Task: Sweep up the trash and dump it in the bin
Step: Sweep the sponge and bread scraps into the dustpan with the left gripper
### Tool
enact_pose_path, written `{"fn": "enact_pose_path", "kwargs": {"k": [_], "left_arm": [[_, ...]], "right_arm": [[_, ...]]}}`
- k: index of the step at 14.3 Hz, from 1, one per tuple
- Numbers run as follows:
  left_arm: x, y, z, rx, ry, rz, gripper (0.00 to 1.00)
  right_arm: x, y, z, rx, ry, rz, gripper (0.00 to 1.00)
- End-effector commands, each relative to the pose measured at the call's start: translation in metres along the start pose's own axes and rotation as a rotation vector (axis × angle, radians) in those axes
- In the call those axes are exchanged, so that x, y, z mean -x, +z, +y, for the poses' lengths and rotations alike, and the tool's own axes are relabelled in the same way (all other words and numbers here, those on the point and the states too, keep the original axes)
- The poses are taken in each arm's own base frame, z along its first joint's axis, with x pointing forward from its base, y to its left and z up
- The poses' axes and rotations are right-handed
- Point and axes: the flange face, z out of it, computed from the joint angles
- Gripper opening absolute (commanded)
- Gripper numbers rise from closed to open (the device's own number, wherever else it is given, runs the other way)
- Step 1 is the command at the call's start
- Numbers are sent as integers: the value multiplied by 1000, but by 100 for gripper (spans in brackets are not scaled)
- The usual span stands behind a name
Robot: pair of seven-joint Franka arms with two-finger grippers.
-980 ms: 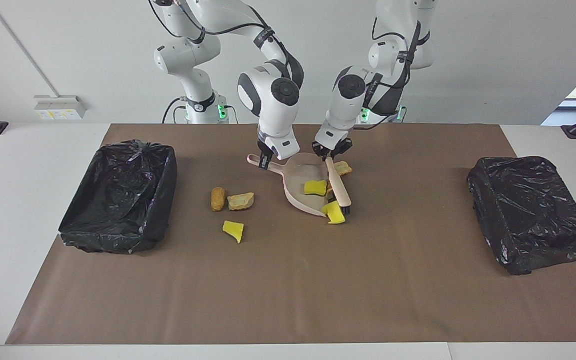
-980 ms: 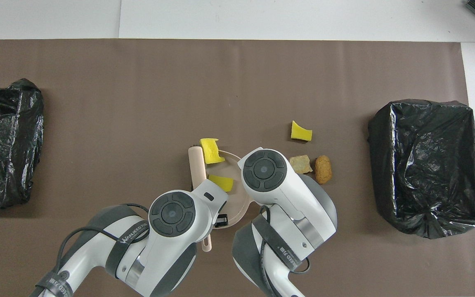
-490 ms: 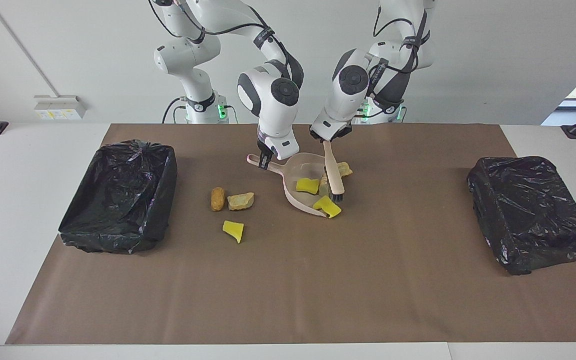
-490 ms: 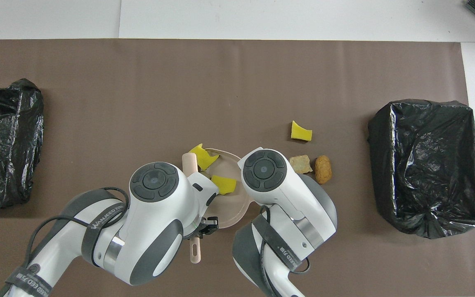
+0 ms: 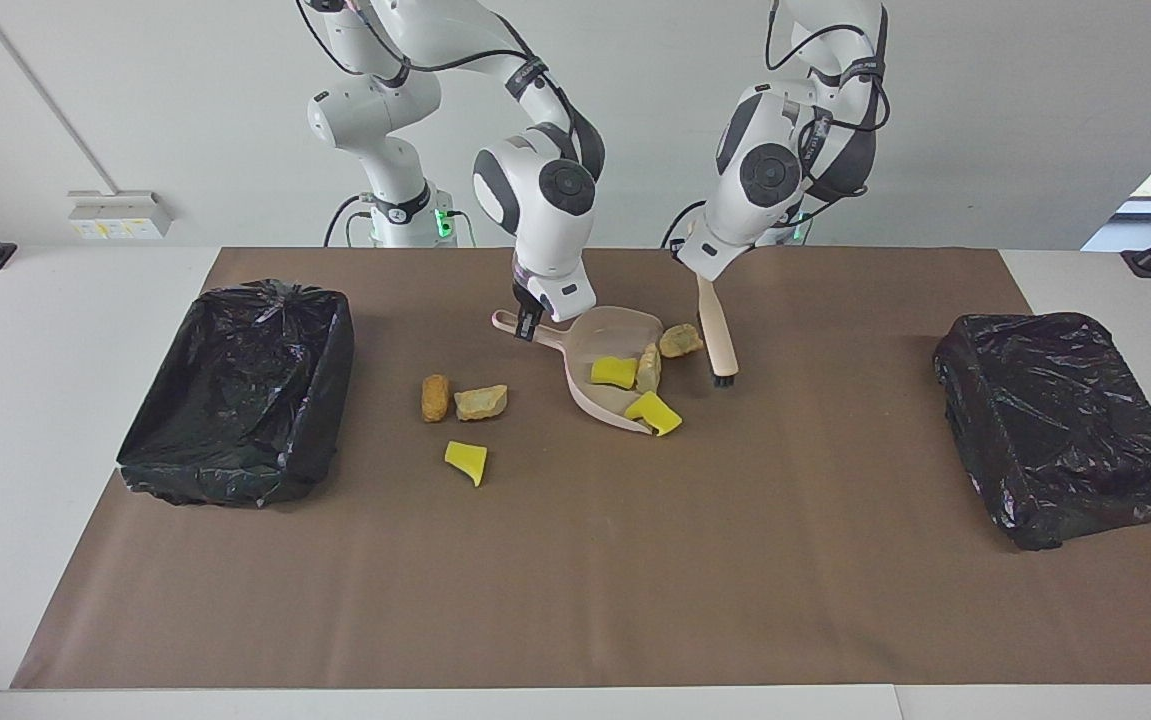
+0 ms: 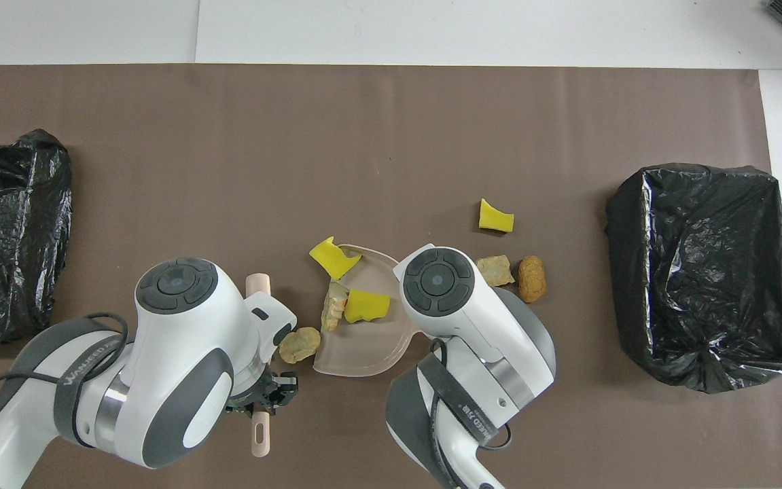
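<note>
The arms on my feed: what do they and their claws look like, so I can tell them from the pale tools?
Both arms are glossy white with rounded shells, dark grey joint bands and round dark grey caps with a ring pattern. Black cables loop along the upper links, held by black straps. Grey lettering runs along a dark band on each forearm. Green lights glow at the bases. The left claw and right claw are small and black.
</note>
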Motion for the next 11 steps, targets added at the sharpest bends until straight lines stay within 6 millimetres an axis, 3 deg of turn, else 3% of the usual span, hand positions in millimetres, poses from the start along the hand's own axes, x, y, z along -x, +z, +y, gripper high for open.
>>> {"fn": "enact_pose_path", "kwargs": {"k": [1, 8, 11], "left_arm": [[22, 24, -24, 16, -70, 50, 0], [12, 38, 7, 230, -155, 1, 0], [21, 34, 41, 313, -126, 12, 0]], "right_arm": [[8, 5, -1, 1, -45, 7, 0], [9, 6, -1, -3, -43, 3, 0], [9, 6, -1, -3, -43, 3, 0]]}}
